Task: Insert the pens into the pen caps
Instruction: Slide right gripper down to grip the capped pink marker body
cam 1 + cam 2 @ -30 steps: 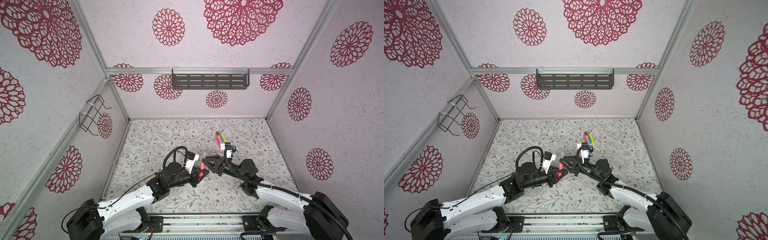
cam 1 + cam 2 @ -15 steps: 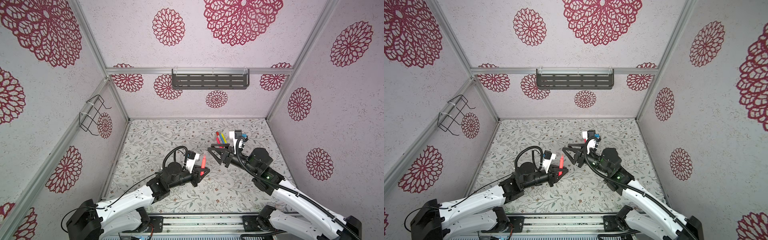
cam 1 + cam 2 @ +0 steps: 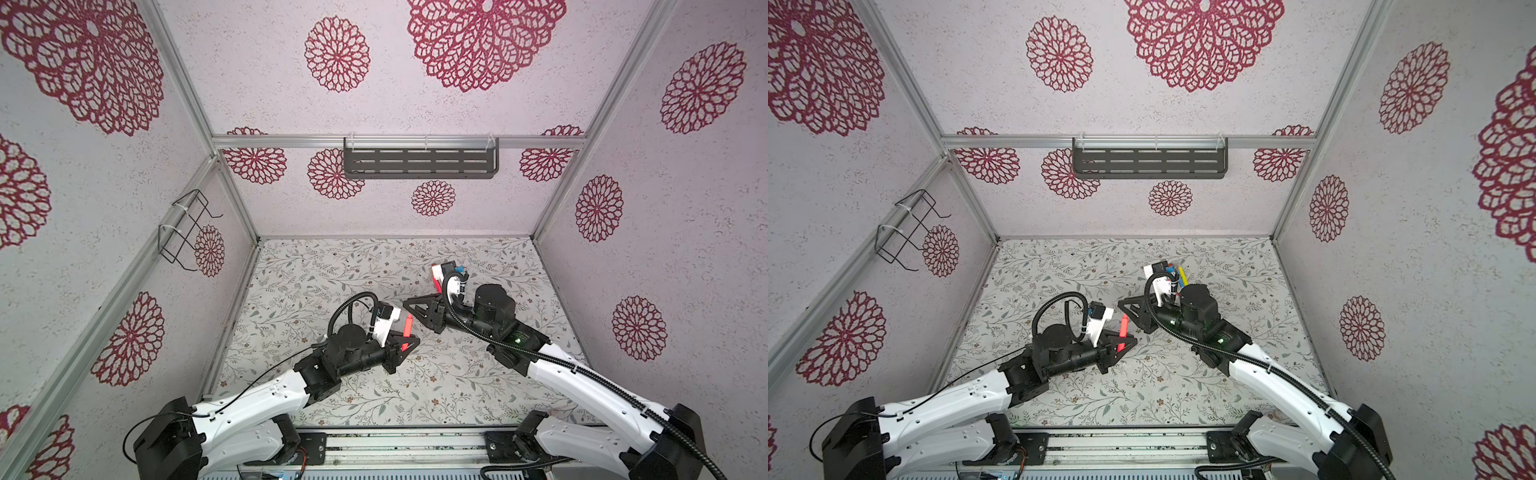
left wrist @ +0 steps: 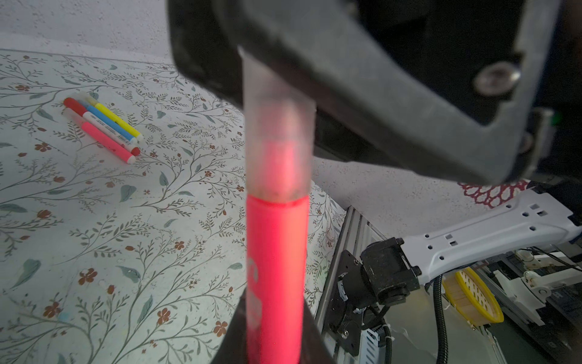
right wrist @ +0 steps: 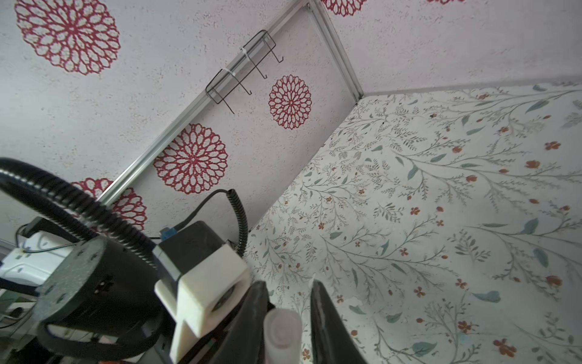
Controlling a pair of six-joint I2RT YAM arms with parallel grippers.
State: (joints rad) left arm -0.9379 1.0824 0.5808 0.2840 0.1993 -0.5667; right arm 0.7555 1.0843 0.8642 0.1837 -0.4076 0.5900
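My left gripper [image 3: 405, 347] [image 3: 1121, 345] [image 4: 274, 331] is shut on a pinkish-red pen [image 3: 407, 331] [image 3: 1123, 331] [image 4: 275, 268] and holds it upright over the middle of the floral mat. A clear pen cap [image 4: 278, 141] [image 5: 282, 327] sits over the pen's upper end, with pink showing through it. My right gripper [image 3: 417, 311] [image 3: 1131, 311] [image 5: 288, 293] reaches in from the right and is closing on that cap, its fingers on either side. Several other pens [image 4: 104, 126] [image 3: 1180, 276] lie side by side behind the right wrist, mostly hidden in both top views.
A black slotted shelf [image 3: 419, 162] hangs on the back wall. A wire rack [image 3: 187, 232] is fixed to the left wall. A metal rail [image 3: 395, 449] runs along the mat's front edge, where both arm bases stand.
The right gripper was at the pen a second ago, swung up and back, and has now come to the pen's top with narrower jaws. The left gripper kept the pen nearly still.
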